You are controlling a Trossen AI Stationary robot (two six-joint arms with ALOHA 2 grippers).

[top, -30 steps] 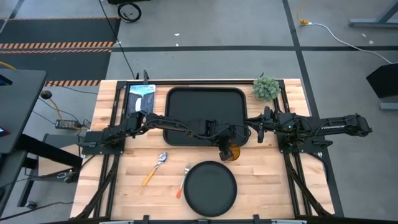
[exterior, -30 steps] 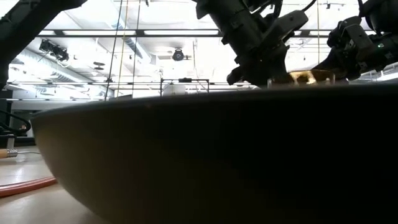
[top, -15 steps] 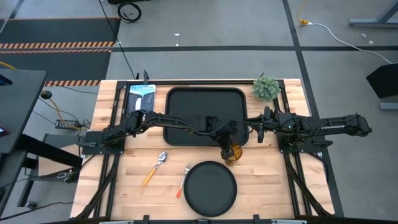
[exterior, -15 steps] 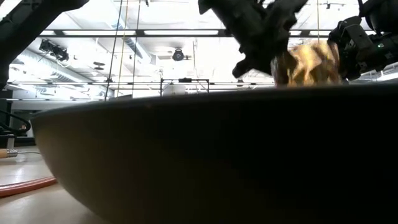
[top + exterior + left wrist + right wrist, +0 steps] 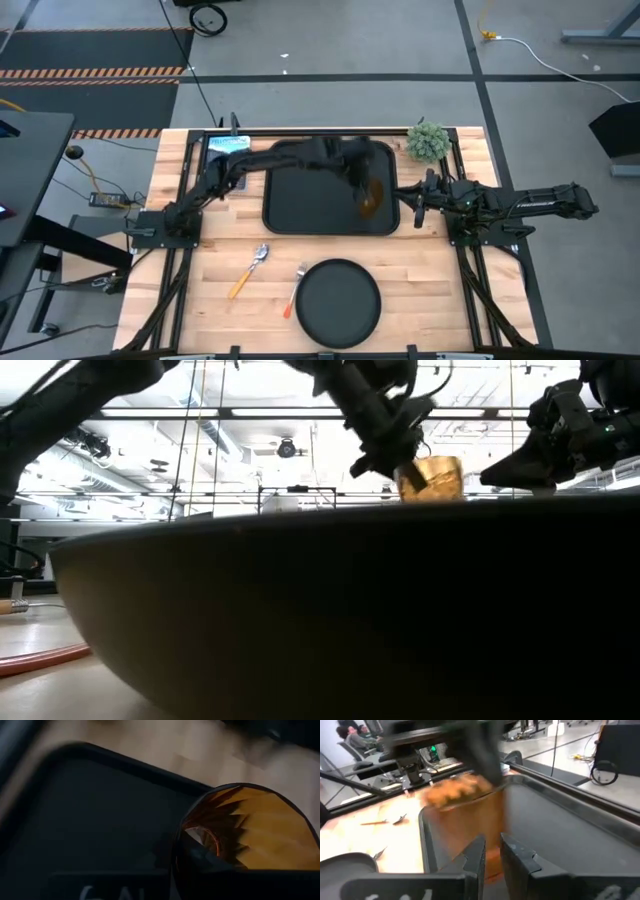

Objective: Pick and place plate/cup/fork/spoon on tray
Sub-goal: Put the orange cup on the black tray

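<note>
- High view: the left claw (image 5: 365, 188) reaches across the tray (image 5: 300, 205) and is clenched on the cup (image 5: 372, 196), which hangs over the tray's right part, near its right rim. The right claw (image 5: 412, 205) waits just beside the tray's right edge, over the counter (image 5: 430, 290). The plate (image 5: 337, 302) lies on the counter in front of the tray, apart from it. The fork (image 5: 295, 290) lies just left of the plate, and the spoon (image 5: 249, 269) farther left. A small green plant (image 5: 427, 141) stands at the counter's far right corner, and a blue-and-white packet (image 5: 226, 150) lies left of the tray.
- Low view: the plate's dark rim (image 5: 300, 610) fills most of the picture. Above it the left claw (image 5: 395, 465) holds the amber cup (image 5: 432, 477), tilted. The right arm (image 5: 560, 435) shows at the upper right.
- Left wrist view: the cup (image 5: 250, 830) sits between the claw's fingers, its ribbed inside showing, over the tray's (image 5: 90, 820) corner with bare counter (image 5: 165, 745) beyond.
- Right wrist view: the right claw (image 5: 490, 857) has its fingers nearly together with a narrow gap, gripping nothing. Ahead of it the blurred cup (image 5: 470, 815) hangs over the tray (image 5: 555, 830). The spoon (image 5: 385, 821) and the plate (image 5: 345, 865) lie on the counter beyond, and people sit in the room behind.
</note>
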